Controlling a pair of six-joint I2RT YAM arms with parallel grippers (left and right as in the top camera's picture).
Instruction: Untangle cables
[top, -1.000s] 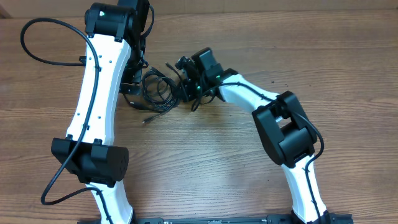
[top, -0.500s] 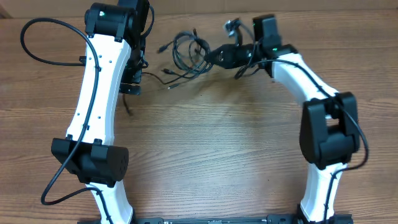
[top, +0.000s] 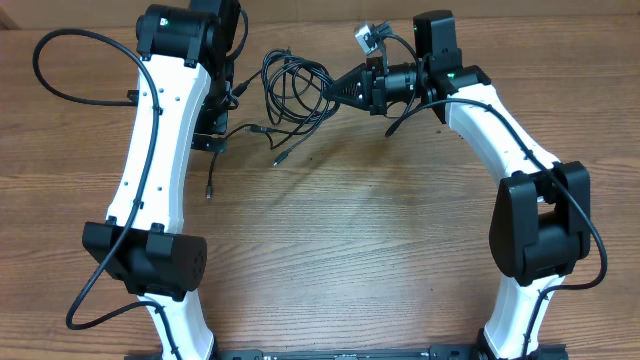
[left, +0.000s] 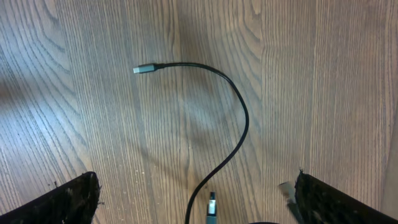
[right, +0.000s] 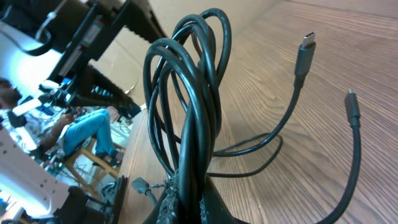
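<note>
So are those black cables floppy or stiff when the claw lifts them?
Probably floppy: the cables hang in loose loops from the right claw, ends trailing. Likely light, since thin cords hang from one pinch. They may snag, as loops cross each other.

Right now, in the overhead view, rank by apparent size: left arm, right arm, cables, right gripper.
1. left arm
2. right arm
3. cables
4. right gripper
</note>
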